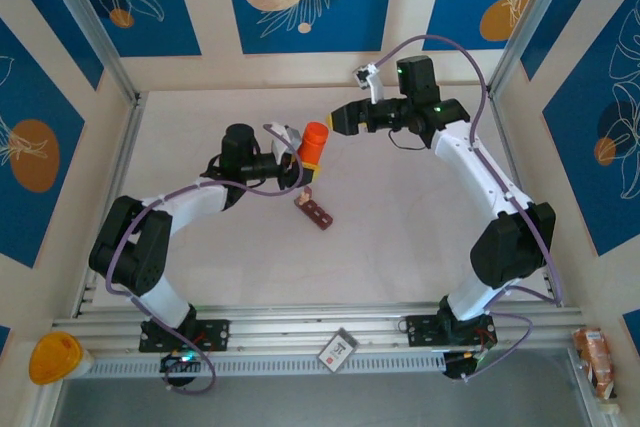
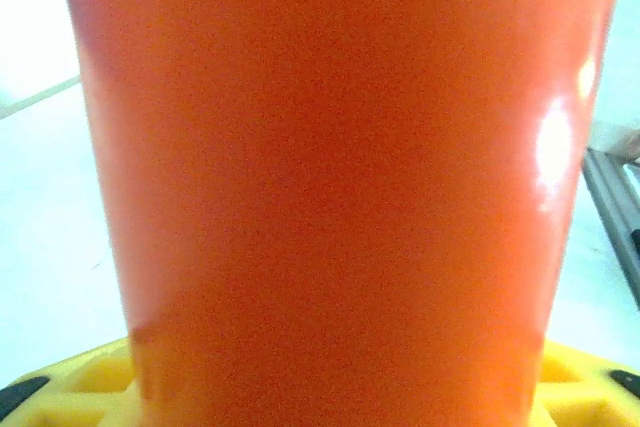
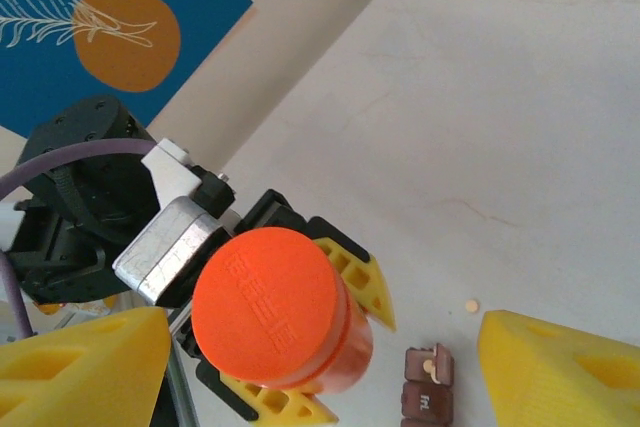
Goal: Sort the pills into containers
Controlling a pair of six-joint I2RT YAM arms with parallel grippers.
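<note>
My left gripper (image 1: 303, 160) is shut on a bright orange bottle (image 1: 315, 143) and holds it upright over the table, its yellow fingers (image 3: 362, 277) on both sides of the body. The bottle's closed orange cap (image 3: 265, 302) faces my right gripper (image 3: 322, 325), which hovers open above it with its fingers wide on either side. Seen from the left wrist, the bottle (image 2: 340, 187) is very close. The containers (image 1: 314, 210), a dark reddish-brown strip, lie on the table just below the bottle. One end compartment (image 3: 430, 365) is open with a pale pill in it. Another pill (image 3: 471, 304) lies loose on the table beside it.
Metal frame rails (image 1: 300, 332) run along the near edge, and walls close in the other sides. A small card (image 1: 338, 347) lies on the near rail. A yellow object (image 1: 55, 357) and a snack packet (image 1: 593, 357) sit outside the table.
</note>
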